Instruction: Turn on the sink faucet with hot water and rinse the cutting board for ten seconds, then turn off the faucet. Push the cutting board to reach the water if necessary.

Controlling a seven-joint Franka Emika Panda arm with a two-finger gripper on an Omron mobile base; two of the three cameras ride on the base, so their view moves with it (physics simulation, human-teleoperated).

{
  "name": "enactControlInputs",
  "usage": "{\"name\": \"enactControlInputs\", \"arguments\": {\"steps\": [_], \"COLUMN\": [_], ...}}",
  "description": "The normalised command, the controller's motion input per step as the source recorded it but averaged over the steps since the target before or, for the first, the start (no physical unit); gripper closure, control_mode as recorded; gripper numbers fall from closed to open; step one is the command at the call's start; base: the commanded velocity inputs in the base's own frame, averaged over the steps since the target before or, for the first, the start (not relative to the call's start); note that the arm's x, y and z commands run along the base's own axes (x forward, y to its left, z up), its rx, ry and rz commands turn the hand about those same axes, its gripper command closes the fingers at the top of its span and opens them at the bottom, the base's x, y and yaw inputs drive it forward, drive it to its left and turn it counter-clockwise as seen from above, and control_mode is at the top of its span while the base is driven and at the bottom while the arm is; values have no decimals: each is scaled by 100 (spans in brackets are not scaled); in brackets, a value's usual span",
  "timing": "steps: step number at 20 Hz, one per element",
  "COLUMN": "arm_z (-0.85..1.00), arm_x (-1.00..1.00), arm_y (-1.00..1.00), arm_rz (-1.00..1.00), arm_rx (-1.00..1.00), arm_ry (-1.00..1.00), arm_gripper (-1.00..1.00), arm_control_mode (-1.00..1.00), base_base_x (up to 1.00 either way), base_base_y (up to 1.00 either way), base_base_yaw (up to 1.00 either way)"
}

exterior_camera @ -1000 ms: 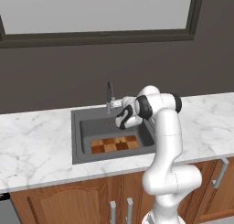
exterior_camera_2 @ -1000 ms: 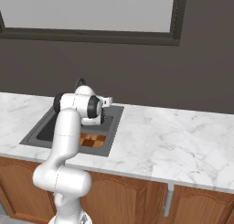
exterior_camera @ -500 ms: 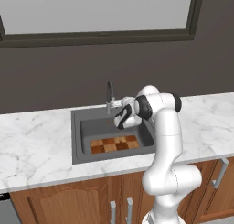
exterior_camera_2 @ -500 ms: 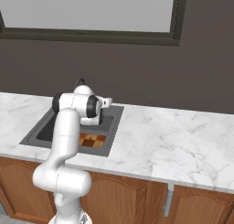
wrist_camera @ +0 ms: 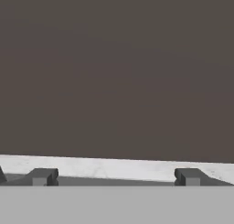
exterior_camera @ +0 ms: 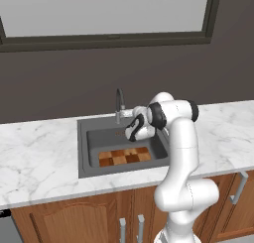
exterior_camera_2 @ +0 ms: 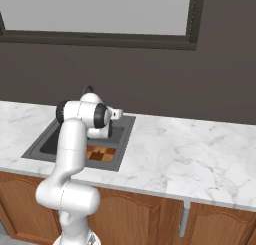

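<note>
Left base view: my gripper (exterior_camera: 127, 111) is spread wide beside the faucet (exterior_camera: 119, 104), no water yet, so next I nudge the lever.

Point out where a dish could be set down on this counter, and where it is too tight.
Free: the marble counter right of the sink, out to its end, and the stretch left of the sink. Crowded: the basin, where the cutting board covers the front floor and the open claw hangs beside the faucet.
</note>
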Motion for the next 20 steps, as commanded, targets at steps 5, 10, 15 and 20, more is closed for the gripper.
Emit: {"name": "enactControlInputs", "arguments": {"steps": [5, 10, 15, 20], "arm_z": [-38, -45, -45, -30], "arm_x": [-30, -16, -5, 0], "arm_y": [-100, -100, -100, -100], "arm_rz": [8, 8, 7, 7], "arm_rx": [7, 5, 6, 8], "arm_ry": [-14, -13, -12, -12], "arm_gripper": [-100, -100, -100, -100], "arm_control_mode": [-100, -100, -100, -100], "base_base_x": [0, 0, 0, 0], "base_base_y": [0, 0, 0, 0], "base_base_yaw": [0, 0, 0, 0]}}
